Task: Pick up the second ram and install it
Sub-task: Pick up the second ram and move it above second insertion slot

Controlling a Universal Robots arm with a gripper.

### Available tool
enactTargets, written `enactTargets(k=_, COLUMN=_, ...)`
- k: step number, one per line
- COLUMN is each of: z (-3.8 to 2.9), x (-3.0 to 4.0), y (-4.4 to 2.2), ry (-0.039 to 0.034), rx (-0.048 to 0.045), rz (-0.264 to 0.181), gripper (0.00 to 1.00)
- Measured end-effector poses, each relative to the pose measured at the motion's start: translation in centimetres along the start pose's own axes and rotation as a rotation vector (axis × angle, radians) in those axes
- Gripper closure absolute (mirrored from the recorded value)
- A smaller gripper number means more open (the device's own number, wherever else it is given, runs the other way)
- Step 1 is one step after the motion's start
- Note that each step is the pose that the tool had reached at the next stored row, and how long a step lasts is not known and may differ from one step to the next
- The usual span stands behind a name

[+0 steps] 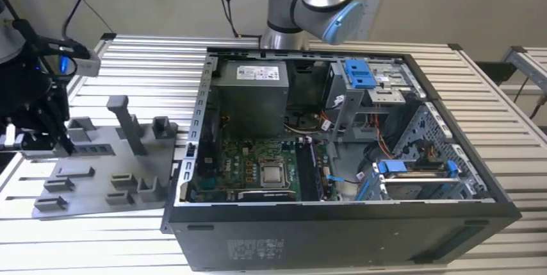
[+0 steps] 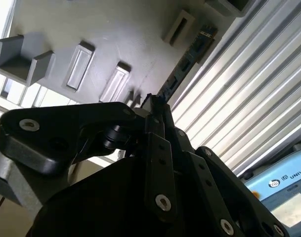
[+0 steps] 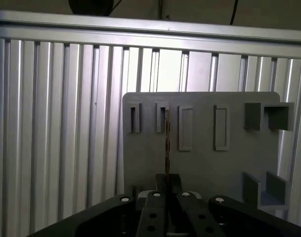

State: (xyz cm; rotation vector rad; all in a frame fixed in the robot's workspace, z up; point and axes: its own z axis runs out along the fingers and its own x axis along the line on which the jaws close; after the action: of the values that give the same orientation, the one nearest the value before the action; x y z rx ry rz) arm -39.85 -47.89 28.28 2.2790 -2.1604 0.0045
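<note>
So we've got the gripper (image 1: pixel 38 139) over at the exterior view's left, above the grey tray (image 1: pixel 94 188), well apart from the open PC case (image 1: pixel 342 230). In both wrist views it's pinched tight on the ram (image 3: pixel 166 143) (image 2: pixel 190 57), which sticks out past the tips over the tray. In the first wrist view we see it edge-on, lined up with a slot (image 3: pixel 162 118). We can't tell if it's clear of that slot.
</note>
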Motion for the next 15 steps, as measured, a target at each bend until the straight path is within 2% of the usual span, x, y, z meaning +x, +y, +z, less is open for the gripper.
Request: enactTargets(k=15, z=-1.46, x=0.0, y=0.0, ry=0.0, rx=0.0, rz=0.0, gripper=0.86)
